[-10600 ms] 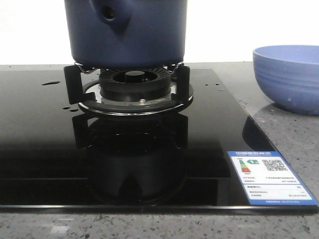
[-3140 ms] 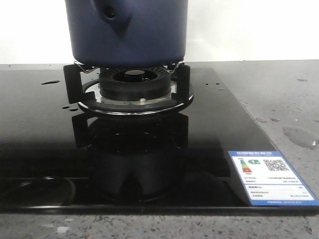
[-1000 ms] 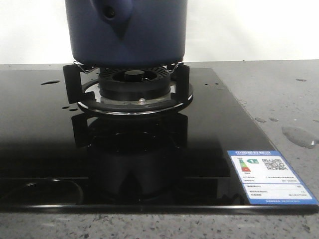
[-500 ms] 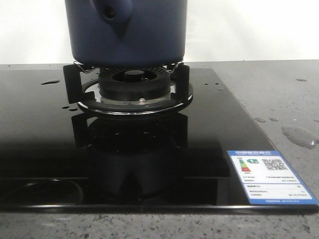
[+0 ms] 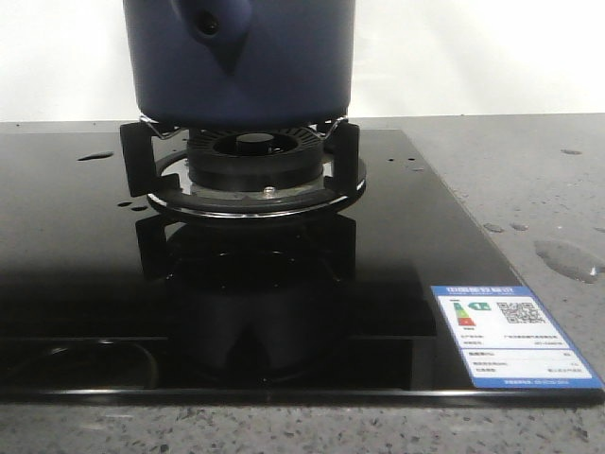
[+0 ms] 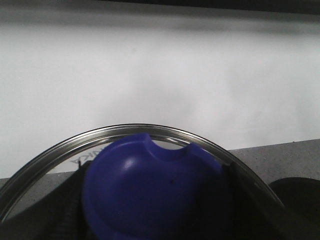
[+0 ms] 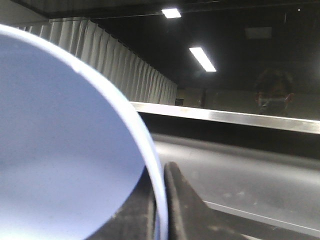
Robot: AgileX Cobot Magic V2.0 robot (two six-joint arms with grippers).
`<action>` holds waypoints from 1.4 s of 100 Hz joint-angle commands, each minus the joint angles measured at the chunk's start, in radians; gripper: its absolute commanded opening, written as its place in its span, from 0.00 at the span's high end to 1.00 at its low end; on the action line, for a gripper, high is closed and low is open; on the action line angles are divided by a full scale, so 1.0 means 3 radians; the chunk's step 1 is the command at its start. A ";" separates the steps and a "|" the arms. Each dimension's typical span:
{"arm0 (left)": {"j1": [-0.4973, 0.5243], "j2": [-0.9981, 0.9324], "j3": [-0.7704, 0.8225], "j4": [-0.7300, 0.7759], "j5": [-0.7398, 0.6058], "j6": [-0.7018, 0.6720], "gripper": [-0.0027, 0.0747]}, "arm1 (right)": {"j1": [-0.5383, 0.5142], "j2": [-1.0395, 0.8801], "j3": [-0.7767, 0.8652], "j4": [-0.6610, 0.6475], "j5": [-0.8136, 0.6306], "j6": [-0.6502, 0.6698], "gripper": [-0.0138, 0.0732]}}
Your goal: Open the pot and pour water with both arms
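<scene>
Likely sitting in the pour step: lid off, water going from bowl into pot, judging from both wrist views.

Doing it well:
- Bringing the bowl [image 7: 60,150] rim over the open mouth of the pot [image 5: 241,57] before tipping further; mouth out of frame in the front view, so not confirming alignment.
- Tipping slowly, aiming for the middle, avoiding more spill; already seeing a puddle [image 5: 565,257] and droplets on the counter [image 5: 529,170] to the right of the hob [image 5: 76,246].
- Parking the lid [image 6: 50,155] well clear of the pour path, holding it level to avoid slipping off the knob.
- Not bumping the pot; resting upright on the burner [image 5: 253,156] supports at the back centre of the hob, handle mount facing the camera.

Hands:
- Left gripper [image 6: 152,200]: jaws closed in around the blue knob [image 6: 150,195], dark jaw parts pressing on both sides, carrying the glass lid with steel rim up in the air against a white wall. Not touching anything else in view.
- Right gripper [image 7: 161,210]: jaws nearly together, pinching the thin rim of the light blue bowl, one jaw inside, one outside. Bowl filling the side of the wrist view, tilted; not able to tell whether water remaining inside.

Neither arm showing in the front view.
</scene>
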 commanded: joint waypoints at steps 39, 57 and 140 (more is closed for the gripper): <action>0.0007 -0.0111 -0.0150 -0.0719 0.0118 0.0328 0.52 | -0.0036 -0.0607 -0.0141 0.0431 0.1022 -0.0038 0.90; 0.0007 -0.0111 -0.0150 -0.1453 0.0427 0.0838 0.52 | -0.0457 -0.0996 -0.0348 0.0780 0.2808 -0.0100 0.90; -0.0816 -0.0098 -0.0150 -0.2045 0.0454 0.1691 0.52 | -0.2543 -0.0969 0.0233 0.0643 0.6314 0.0635 0.89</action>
